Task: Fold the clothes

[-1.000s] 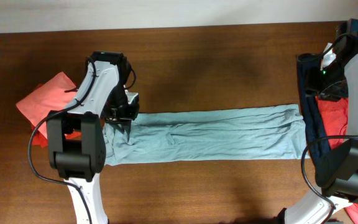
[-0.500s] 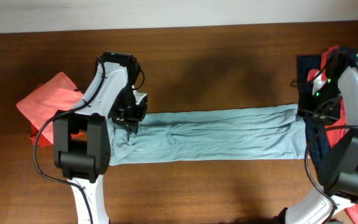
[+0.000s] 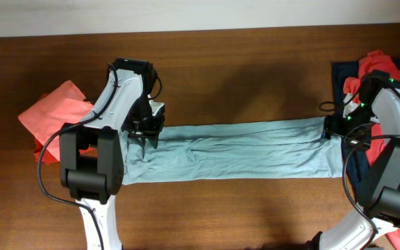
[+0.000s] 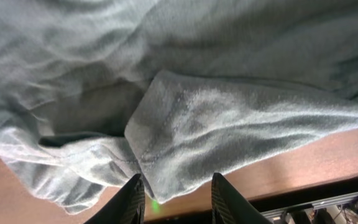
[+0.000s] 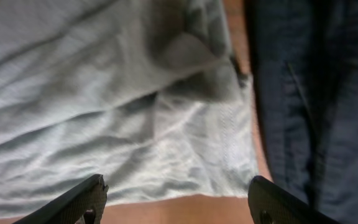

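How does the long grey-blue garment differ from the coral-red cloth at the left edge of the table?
Colour: the grey-blue garment is pale, the coral-red cloth vivid. Shape: the grey-blue garment is stretched in a long band, the coral-red cloth is a short patch, partly hidden by the left arm. Both lie on the table.

Even light from above, a soft shadow on the far table (image 3: 255, 76); up close the shirt (image 5: 104, 124) looks blurred.
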